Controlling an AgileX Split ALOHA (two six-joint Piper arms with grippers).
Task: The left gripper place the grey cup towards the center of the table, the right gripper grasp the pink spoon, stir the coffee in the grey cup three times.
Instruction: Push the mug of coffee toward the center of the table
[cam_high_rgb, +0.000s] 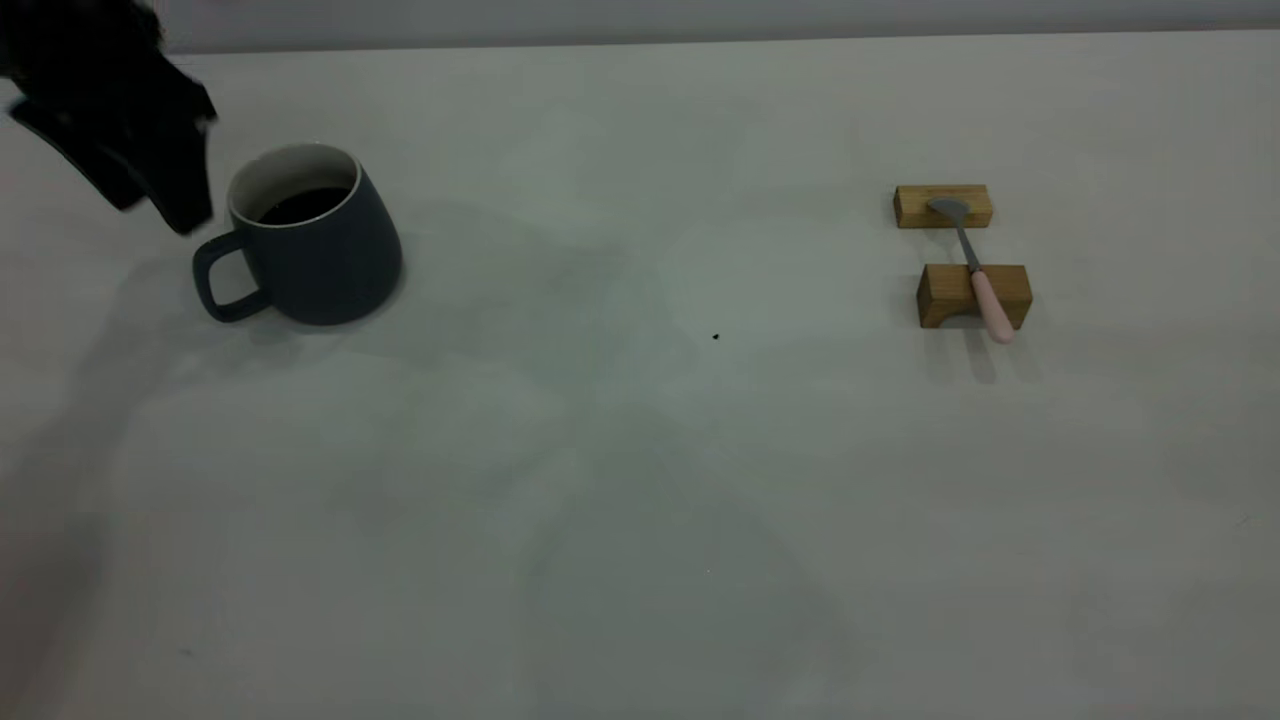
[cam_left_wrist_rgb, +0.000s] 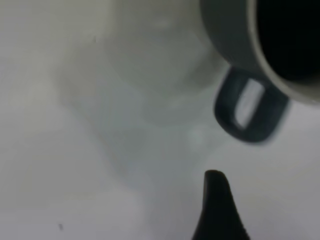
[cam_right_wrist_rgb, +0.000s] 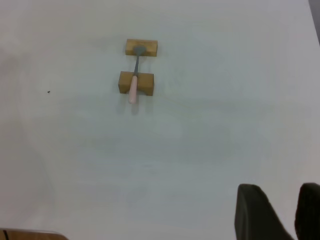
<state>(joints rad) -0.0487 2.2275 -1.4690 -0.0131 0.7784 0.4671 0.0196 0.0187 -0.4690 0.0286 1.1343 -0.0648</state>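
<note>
Looking at the exterior view, you find the left gripper (cam_high_rgb: 150, 190), a black arm end with thin black fingers, hanging at about ten o'clock of the frame, just beside the dark slate-grey matte cup (cam_high_rgb: 315, 240). It grips nothing; you cannot tell how far its jaws stand apart, since the left wrist view shows only one black fingertip (cam_left_wrist_rgb: 216, 200) near the cup's loop handle, apart from it. The cup stands upright on the pale grey-white tabletop (cam_high_rgb: 640, 520), its handle turned toward eight o'clock, with dark glossy coffee (cam_high_rgb: 300, 205) inside its white inner wall.

Well apart from the cup, toward three o'clock of the frame, you see the slim spoon with grey metal bowl and pale pink handle (cam_high_rgb: 975, 275). It lies across two small wooden blocks: its bowl rests on the far block (cam_high_rgb: 915, 207), its stem crosses the near block (cam_high_rgb: 945, 295), and the pink end juts past that block toward six o'clock. A tiny black speck (cam_high_rgb: 716, 337) sits on the tabletop between cup and spoon.

The right gripper (cam_right_wrist_rgb: 280, 215) shows only in its own wrist view, far from the spoon, its thick black jaws parted by a narrow gap and clasping nothing.
</note>
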